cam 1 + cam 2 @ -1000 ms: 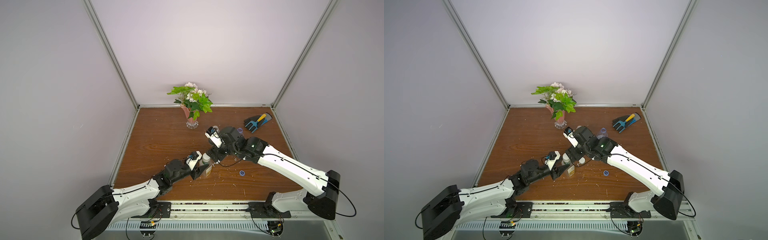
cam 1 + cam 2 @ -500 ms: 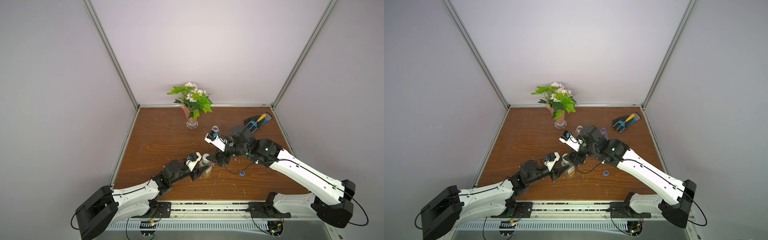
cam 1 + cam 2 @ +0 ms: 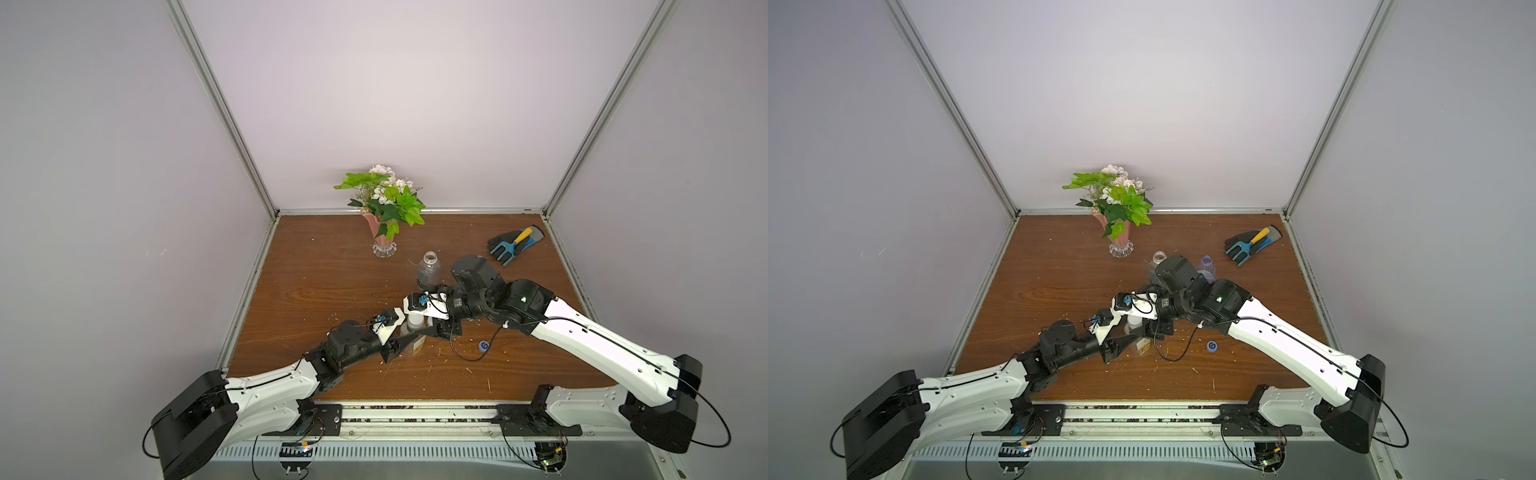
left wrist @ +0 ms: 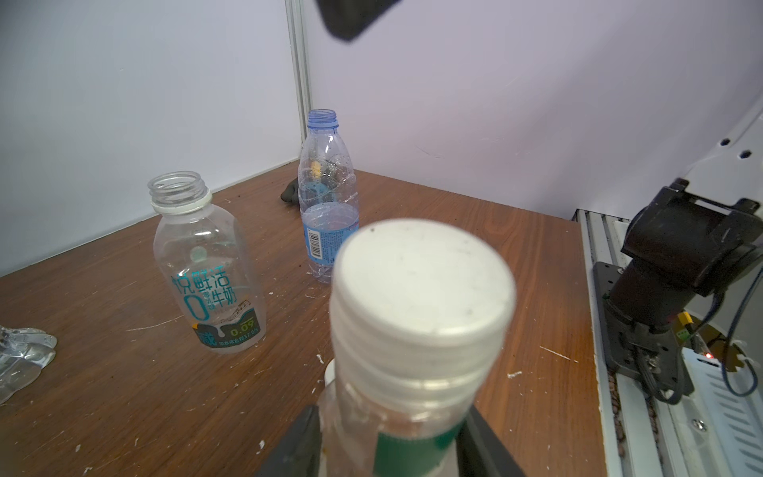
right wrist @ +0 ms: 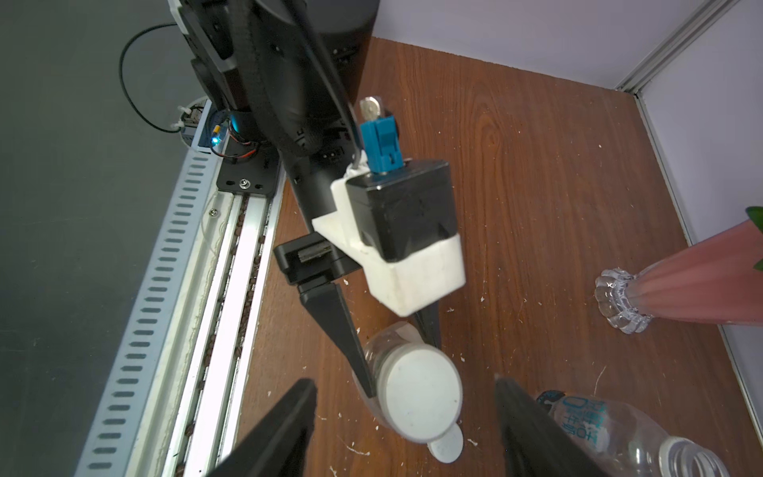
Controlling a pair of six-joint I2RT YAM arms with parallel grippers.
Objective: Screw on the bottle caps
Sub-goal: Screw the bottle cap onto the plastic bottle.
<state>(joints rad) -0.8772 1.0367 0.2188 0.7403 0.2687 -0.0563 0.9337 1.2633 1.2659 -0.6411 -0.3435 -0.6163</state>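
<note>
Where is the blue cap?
In both top views the blue cap lies on the wooden table, toward the front, just beside the right arm.

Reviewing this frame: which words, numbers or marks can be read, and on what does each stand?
"悦鲜活", "牛奶" and a large "0": on the round bottle, in the left wrist view.
"0.09": on the same bottle, low on its label; the line beneath is too small to read.
blue-labelled bottle: a barcode and fine print, unreadable.
blue cap: a white swirl mark, no words.
</note>
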